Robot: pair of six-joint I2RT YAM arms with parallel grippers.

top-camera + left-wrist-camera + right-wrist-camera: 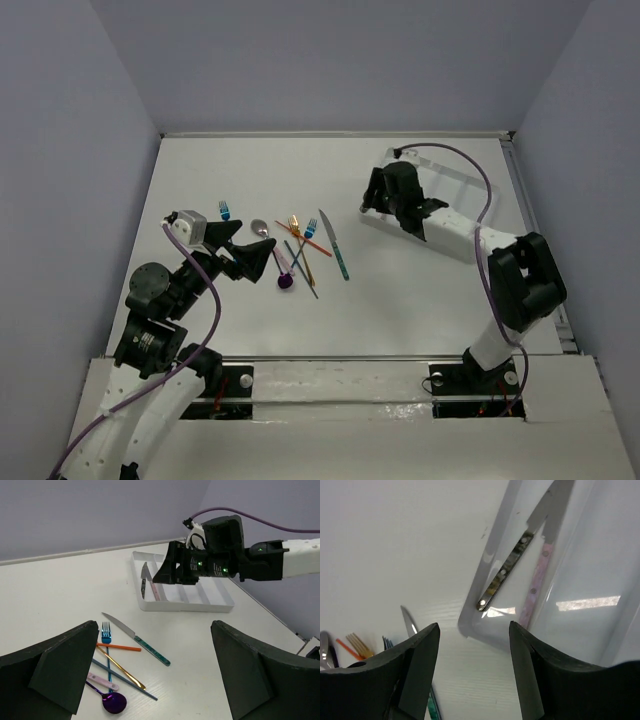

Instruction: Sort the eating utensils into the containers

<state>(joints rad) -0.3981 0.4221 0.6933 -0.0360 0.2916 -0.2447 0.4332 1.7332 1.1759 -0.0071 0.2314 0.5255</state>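
left pincer (155,677) wide, utensils (120,667) just ahead | right pincer (475,675) wide above tray (490,555), two knives (507,570) inside

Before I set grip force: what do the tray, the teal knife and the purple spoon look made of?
The tray seems plastic, translucent white and glossy; its thin walls let light through. The teal knife is likely metal, with a mirror-bright blade; its handle coating is unclear. The purple spoon is probably coated metal; its bowl shows sharp highlights.
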